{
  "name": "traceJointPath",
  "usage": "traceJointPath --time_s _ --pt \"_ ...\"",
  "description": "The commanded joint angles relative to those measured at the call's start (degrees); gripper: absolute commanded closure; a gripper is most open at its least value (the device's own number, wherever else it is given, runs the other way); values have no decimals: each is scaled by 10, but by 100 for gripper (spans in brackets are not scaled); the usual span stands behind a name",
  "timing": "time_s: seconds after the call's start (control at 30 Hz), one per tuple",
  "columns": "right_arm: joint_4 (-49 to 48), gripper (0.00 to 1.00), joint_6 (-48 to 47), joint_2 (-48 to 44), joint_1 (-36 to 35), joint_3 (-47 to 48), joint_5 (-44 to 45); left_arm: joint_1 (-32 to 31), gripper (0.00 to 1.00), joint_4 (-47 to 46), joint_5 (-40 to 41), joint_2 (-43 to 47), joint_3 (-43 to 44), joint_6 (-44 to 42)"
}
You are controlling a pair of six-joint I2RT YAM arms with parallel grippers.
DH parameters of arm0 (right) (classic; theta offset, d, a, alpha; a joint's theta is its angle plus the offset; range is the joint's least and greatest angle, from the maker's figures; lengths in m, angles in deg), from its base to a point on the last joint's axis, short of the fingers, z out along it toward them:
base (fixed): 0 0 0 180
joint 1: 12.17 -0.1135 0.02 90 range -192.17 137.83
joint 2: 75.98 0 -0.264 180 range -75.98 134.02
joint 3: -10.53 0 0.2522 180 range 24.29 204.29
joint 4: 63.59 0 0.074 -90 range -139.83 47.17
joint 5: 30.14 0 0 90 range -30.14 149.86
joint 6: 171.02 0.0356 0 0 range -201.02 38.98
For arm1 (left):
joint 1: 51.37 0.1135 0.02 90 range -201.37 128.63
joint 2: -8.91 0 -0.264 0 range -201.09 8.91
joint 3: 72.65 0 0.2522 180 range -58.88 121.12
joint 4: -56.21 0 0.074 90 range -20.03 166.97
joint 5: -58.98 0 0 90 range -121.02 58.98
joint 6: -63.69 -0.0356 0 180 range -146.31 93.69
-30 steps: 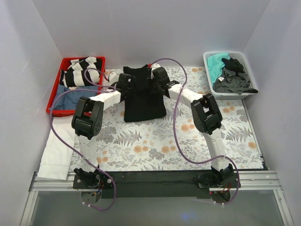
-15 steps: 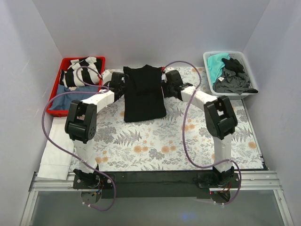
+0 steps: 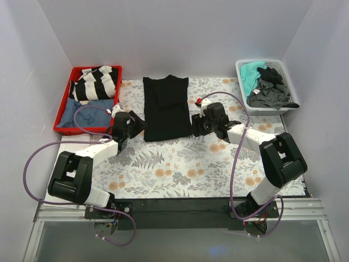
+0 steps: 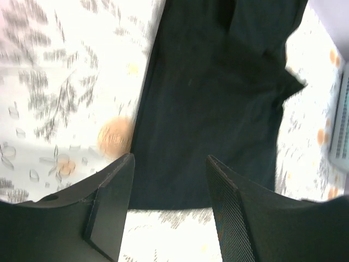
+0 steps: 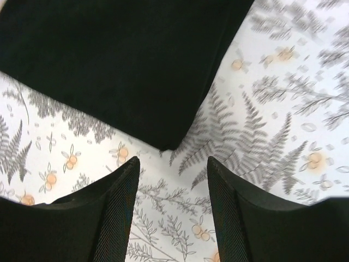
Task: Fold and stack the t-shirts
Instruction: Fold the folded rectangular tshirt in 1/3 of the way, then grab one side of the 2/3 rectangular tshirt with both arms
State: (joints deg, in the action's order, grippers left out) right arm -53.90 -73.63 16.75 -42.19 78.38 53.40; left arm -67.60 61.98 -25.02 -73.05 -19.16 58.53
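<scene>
A black t-shirt [image 3: 166,107] lies flat on the flowered table, folded into a long narrow strip running away from the arms. It fills the upper part of the left wrist view [image 4: 218,98] and the top of the right wrist view [image 5: 120,60]. My left gripper [image 3: 139,123] is open and empty, just left of the shirt's near left corner. My right gripper [image 3: 192,126] is open and empty, just right of its near right corner. Teal and dark grey t-shirts [image 3: 265,82] lie bunched in the white bin.
A red tray [image 3: 61,117] at the far left holds a black-and-white striped garment [image 3: 96,83] and a blue one. A white bin [image 3: 244,94] stands at the far right. A white cloth [image 3: 64,177] lies flat along the table's left edge. Purple cables loop from both arms.
Both arms have drawn back from the shirt's far end to its near corners and let the cloth go. The shirt now lies flat as a narrow strip.
</scene>
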Motion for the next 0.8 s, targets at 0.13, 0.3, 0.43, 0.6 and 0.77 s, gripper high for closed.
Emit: traceJointPath --time_s 0.13,0.3,0.43,0.6,0.77 --pt "-95 41 13 10 -1 -29 -67 7 47 -139 -81 3 -77 8" --pt "-123 41 17 23 -1 -35 -74 8 48 -171 -87 -16 -93 16" --pt "-124 41 27 48 -1 -27 -82 9 48 -170 -89 -42 -84 18" --pt "-131 42 31 61 -1 -33 -77 8 49 -168 -87 -44 -94 16" --pt "-141 42 30 78 -1 -34 -79 10 48 -186 -100 -70 -105 15"
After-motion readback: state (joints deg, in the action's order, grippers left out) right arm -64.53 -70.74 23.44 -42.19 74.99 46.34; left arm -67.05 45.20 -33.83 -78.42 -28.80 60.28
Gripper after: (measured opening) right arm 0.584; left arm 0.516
